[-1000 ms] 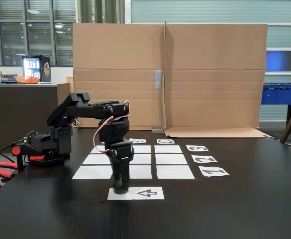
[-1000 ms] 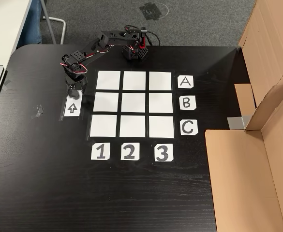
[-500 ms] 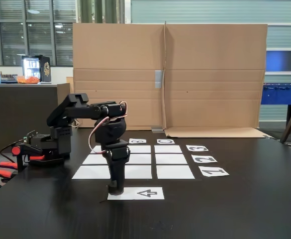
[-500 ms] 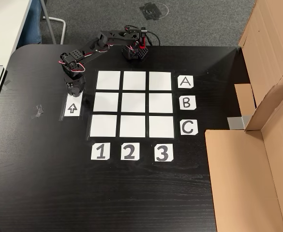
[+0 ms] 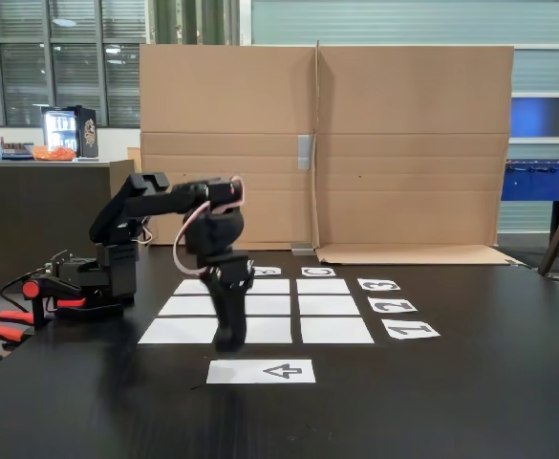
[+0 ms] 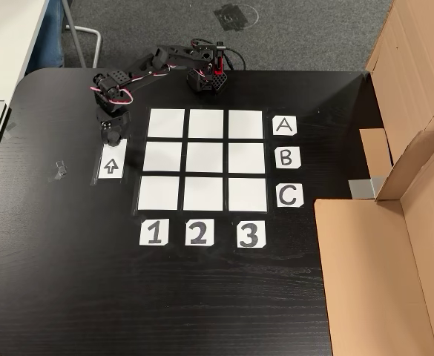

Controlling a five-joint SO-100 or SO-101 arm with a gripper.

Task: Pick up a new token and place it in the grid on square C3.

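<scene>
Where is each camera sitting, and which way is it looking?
A fixed view: it sits low at the black table's edge, looking across at the tall brown cardboard wall; the black arm's base, elbow and gripper show side-on.
Another fixed view: it sits high up, looking down on the table; the whole arm shows from above, gripper by the white arrow sheet.
Both share the grid of nine white paper rectangles, the number cards and the arrow sheet.

I have lifted my gripper (image 5: 229,342) off the arrow sheet (image 5: 261,371). My gripper (image 6: 111,136) now hangs above the sheet's (image 6: 110,165) 12 o'clock end.
</scene>
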